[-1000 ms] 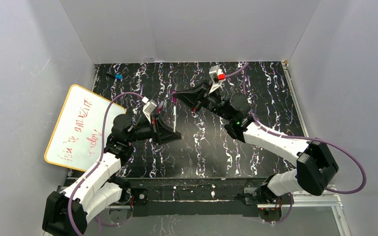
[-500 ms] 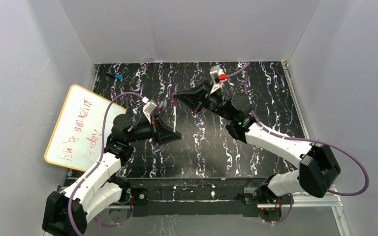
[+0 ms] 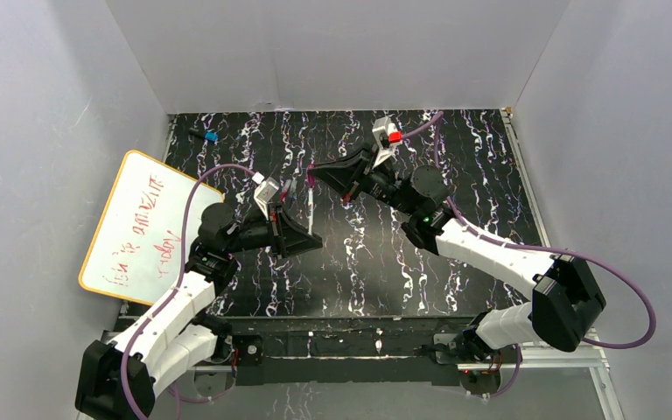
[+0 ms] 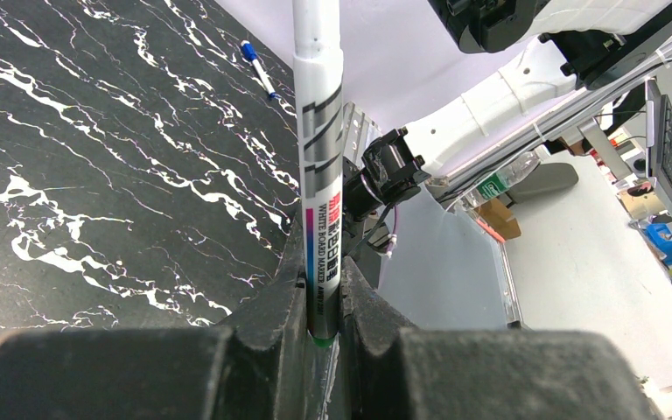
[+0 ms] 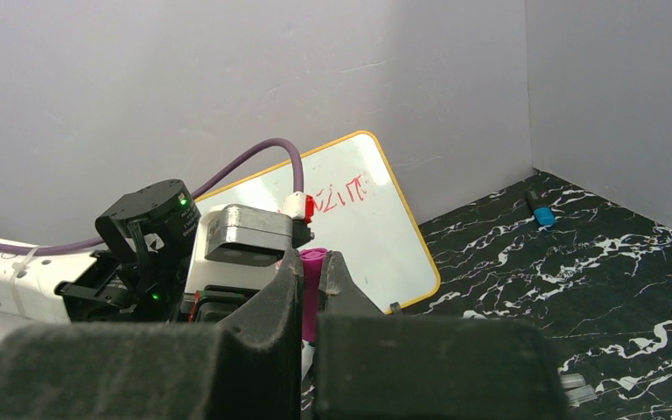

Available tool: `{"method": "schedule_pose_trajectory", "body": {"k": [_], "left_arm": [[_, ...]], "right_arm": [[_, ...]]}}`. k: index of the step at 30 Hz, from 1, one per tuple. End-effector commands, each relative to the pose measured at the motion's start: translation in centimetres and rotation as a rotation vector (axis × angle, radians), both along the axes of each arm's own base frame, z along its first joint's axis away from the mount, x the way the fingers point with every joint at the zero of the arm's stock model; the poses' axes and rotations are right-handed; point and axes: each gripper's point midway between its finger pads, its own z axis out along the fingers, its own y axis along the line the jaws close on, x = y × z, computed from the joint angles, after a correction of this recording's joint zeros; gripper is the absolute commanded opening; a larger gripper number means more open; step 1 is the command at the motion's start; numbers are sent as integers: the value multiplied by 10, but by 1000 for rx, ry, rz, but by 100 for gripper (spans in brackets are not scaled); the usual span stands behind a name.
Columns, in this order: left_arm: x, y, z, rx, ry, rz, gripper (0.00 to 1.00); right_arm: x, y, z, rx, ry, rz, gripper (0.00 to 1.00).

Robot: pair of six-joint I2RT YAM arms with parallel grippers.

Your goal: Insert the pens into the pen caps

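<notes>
Pen [image 4: 320, 166] up off bench [image 3: 385, 254], details below. Far left: whiteboard [image 3: 136, 227], red scribbles unreadable, overlapping bench's left edge. Back-left corner: tiny blue-tipped thing [image 3: 210, 136], too small to ID. Left fingers [image 4: 290, 302] clamped on pen's white barrel; lower end buried between them, top cut off in wrist view. Next right: magenta cap [image 5: 312, 284] pinched in right fingers [image 5: 284, 293], mostly hidden. Cap sits right at pen's end, touching or not, can't tell.

Centre: cap [image 3: 311, 178] just behind pen [image 3: 311, 210]; whiteboard [image 3: 136, 229] left of both
</notes>
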Motion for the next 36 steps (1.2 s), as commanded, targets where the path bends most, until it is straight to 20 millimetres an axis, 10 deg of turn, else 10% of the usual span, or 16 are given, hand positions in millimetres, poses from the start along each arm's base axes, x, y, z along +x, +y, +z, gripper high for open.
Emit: {"method": "schedule_pose_trajectory", "body": {"k": [1, 36], "left_arm": [[-5, 1, 8, -15, -56, -16, 0], [19, 12, 2, 127, -254, 115, 0]], "right_arm": [[-4, -2, 3, 12, -26, 14, 1], [-36, -6, -13, -39, 69, 121, 1]]}}
